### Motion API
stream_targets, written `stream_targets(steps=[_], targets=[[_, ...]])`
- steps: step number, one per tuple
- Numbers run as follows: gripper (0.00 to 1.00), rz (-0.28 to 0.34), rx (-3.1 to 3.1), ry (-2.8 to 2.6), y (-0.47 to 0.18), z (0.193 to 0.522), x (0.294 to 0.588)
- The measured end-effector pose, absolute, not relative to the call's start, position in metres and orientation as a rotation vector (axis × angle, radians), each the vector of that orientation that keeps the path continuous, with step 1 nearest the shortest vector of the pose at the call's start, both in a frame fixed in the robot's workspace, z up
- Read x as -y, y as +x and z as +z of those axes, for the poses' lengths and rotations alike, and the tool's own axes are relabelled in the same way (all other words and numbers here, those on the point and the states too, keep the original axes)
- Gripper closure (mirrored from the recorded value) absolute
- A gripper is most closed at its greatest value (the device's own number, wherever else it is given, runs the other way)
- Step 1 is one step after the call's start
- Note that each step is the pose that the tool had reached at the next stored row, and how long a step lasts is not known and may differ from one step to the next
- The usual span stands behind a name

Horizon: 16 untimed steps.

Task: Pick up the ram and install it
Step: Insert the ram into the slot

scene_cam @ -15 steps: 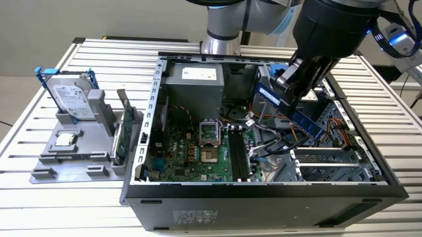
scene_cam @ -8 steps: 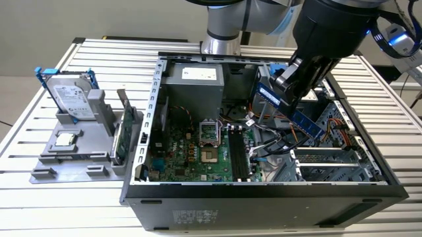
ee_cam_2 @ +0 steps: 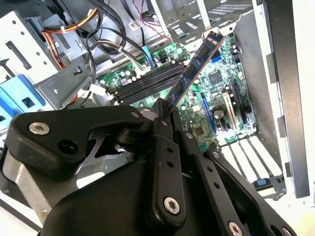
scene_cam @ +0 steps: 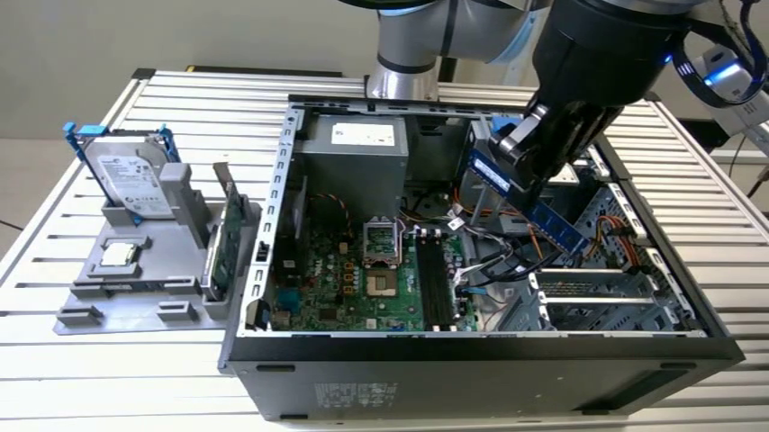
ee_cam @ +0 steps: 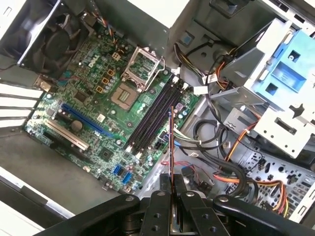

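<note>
End effector (scene_cam: 525,155) clenched on ram (scene_cam: 556,223), tilted near memory slots (scene_cam: 435,274); skewed entry could jam it

Open computer case (scene_cam: 481,351), green motherboard (scene_cam: 342,279) inside, hard drive (scene_cam: 126,175) on grey stand (scene_cam: 121,288), slatted table (scene_cam: 72,378)

**Three Angles, One Case**

Exterior view: high, set back, facing down on slatted metal desk (scene_cam: 121,378) and open black computer case (scene_cam: 481,369). Both wrist views: close, aimed past black tool (ee_cam_2: 165,114) (ee_cam: 172,183) at green motherboard (ee_cam_2: 216,83) (ee_cam: 93,98) (scene_cam: 348,270), shared with exterior view.
</note>
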<state>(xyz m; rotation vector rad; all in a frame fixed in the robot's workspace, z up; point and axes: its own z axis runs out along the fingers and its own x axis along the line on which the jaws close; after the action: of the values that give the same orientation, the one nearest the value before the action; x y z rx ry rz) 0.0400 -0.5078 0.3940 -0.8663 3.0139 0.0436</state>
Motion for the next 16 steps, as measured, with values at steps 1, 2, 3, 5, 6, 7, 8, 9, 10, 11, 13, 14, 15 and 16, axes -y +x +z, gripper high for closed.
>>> stream_targets(steps=[1, 2, 3, 5, 6, 7, 8, 9, 10, 11, 13, 14, 15, 16], targets=[[1.0, 0.044, -3.016, -0.859, 0.0399, 0.394, 0.5079], [1.0, 0.044, -3.018, -0.85, 0.0397, 0.394, 0.5079], [1.0, 0.043, -3.021, -0.842, 0.0395, 0.3941, 0.5079], [1.0, 0.044, -3.026, -0.823, 0.0389, 0.394, 0.5079], [1.0, 0.044, -3.028, -0.814, 0.0386, 0.394, 0.5079], [1.0, 0.044, -3.03, -0.805, 0.0383, 0.394, 0.5079], [1.0, 0.043, -3.032, -0.797, 0.038, 0.394, 0.5078], [1.0, 0.043, -3.035, -0.788, 0.0376, 0.394, 0.5078], [1.0, 0.043, -3.037, -0.779, 0.0373, 0.394, 0.5078], [1.0, 0.043, -3.039, -0.769, 0.0368, 0.394, 0.5079], [1.0, 0.043, -3.043, -0.753, 0.0358, 0.394, 0.5078], [1.0, 0.043, -3.045, -0.745, 0.0353, 0.394, 0.5079], [1.0, 0.043, -3.047, -0.738, 0.0348, 0.394, 0.5079], [1.0, 0.043, -3.048, -0.73, 0.0344, 0.394, 0.5079]])
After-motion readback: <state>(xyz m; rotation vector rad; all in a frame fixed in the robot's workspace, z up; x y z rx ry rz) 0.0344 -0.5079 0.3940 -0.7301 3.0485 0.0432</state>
